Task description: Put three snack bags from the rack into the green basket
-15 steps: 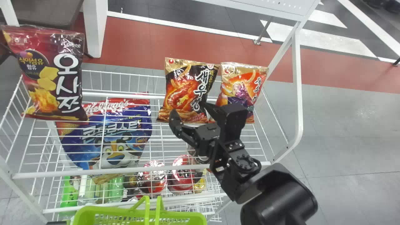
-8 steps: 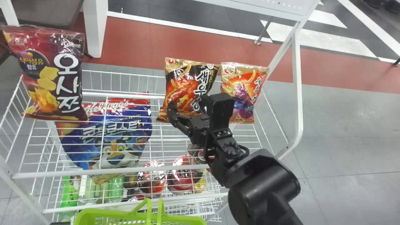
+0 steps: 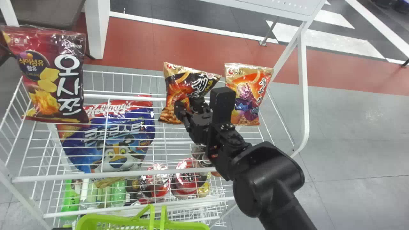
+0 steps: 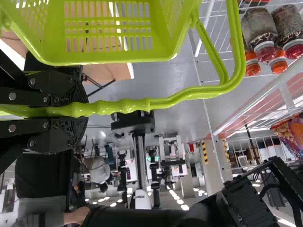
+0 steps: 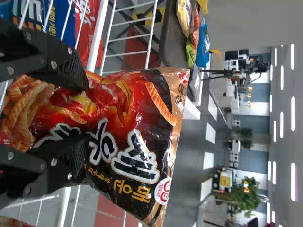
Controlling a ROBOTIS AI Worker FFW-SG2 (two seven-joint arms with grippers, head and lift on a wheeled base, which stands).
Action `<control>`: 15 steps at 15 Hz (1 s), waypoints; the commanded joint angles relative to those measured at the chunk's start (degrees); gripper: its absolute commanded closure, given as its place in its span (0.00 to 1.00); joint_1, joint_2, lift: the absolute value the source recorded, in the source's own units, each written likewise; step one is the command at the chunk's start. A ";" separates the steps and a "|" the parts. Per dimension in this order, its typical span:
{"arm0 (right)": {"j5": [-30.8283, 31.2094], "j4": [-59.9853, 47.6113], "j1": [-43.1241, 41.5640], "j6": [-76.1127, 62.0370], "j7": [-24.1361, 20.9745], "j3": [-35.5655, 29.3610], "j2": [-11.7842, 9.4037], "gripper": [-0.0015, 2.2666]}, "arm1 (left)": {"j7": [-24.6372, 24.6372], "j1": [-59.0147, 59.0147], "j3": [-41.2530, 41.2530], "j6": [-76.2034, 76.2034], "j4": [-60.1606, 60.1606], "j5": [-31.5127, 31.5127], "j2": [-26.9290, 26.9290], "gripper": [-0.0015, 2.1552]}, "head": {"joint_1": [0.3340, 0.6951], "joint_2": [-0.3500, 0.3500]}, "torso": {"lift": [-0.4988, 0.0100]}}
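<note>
Right pincer (image 3: 187,103) clasps dark snack bag (image 5: 137,99)

Straight ahead being twelve o'clock, the bag stretches that way from between the pincer's (image 5: 88,112) fingers, ending in a gold strip. A blue-and-red bag (image 5: 60,23) sits around nine, behind the rack's white wires (image 5: 99,35). Farther off, packets (image 5: 193,28) lie on a dark surface (image 5: 174,40) near eleven; a plant (image 5: 244,196) stands toward one.

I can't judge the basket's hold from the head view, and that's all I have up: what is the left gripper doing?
Observer: In the left wrist view, the left gripper is shut on the handle of the green basket.
Operator: Good. And the right gripper, at the black-and-gold snack bag?
Observer: The right wrist view shows the bag's printed front bulging between its two fingers, one on each side of the bulge.
</note>
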 commanded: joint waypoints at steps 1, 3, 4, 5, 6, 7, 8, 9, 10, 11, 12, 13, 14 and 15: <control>-0.15 -2.49 1.56 -0.81 -0.03 -0.09 -0.02 0.79 | -0.03 0.04 0.09 0.00 0.02 0.00 -0.15 0.87 | 1.00 0.00 | 0.98; -0.23 -6.79 4.29 -0.81 -0.03 -0.79 -0.37 0.79 | 0.06 0.13 0.27 -0.35 0.02 0.00 -0.15 0.87 | 1.00 0.01 | 0.98; -0.23 -9.78 6.22 -0.81 -0.03 -1.41 -0.46 0.79 | 0.06 0.13 0.35 -0.70 0.11 0.00 -0.15 0.87 | 1.00 0.02 | 0.98; -0.15 -12.07 7.72 -0.81 -0.12 -2.02 -0.64 0.79 | 0.06 0.13 0.35 -0.88 0.11 0.00 -0.15 0.87 | 1.00 0.02 | 0.98; -0.50 -13.82 9.12 0.07 -0.12 -3.25 -0.90 0.79 | 0.06 0.13 0.35 -1.23 0.02 0.00 -0.15 0.87 | 1.00 0.02 | 0.98; -1.47 -15.14 10.79 0.25 0.06 -4.57 -1.25 0.79 | -0.03 0.31 0.44 -1.93 0.02 0.00 -0.15 0.87 | 1.00 0.02 | 0.98; -1.99 -16.55 12.46 0.60 0.58 -5.54 -1.69 0.79 | -0.11 0.39 0.53 -2.64 0.02 0.00 -0.15 0.87 | 1.00 0.01 | 0.98; -2.96 -18.75 14.92 1.30 1.20 -7.21 -2.13 0.79 | -0.11 0.39 0.53 -2.81 0.02 0.00 -0.15 0.87 | 1.00 0.00 | 0.98; -4.54 -21.47 17.56 2.88 1.46 -9.23 -2.39 0.79 | -0.20 0.39 0.53 -2.99 0.02 0.00 -0.15 0.87 | 1.00 0.00 | 0.98; -6.04 -23.67 19.76 5.34 1.55 -10.90 -2.48 0.79 | -0.20 0.22 0.44 -3.16 0.20 0.00 -0.15 0.87 | 1.00 0.00 | 0.98; -6.48 -26.04 21.95 7.81 1.64 -12.04 -2.48 0.79 | -0.20 0.04 0.44 -3.16 0.20 0.00 -0.15 0.87 | 1.00 0.00 | 0.98; -6.12 -28.68 24.06 9.91 1.73 -12.92 -2.57 0.79 | -0.11 -0.13 0.44 -3.16 0.29 0.00 -0.15 0.87 | 1.00 0.00 | 0.98; -5.95 -30.61 25.56 12.73 1.81 -13.45 -2.66 0.79 | -0.03 -0.31 0.35 -3.16 0.29 0.00 -0.15 0.87 | 1.00 0.00 | 0.98; -5.95 -32.99 26.96 17.12 2.34 -13.89 -2.74 0.79 | -0.11 -0.49 0.35 -3.16 0.46 0.00 -0.15 0.87 | 1.00 0.00 | 0.98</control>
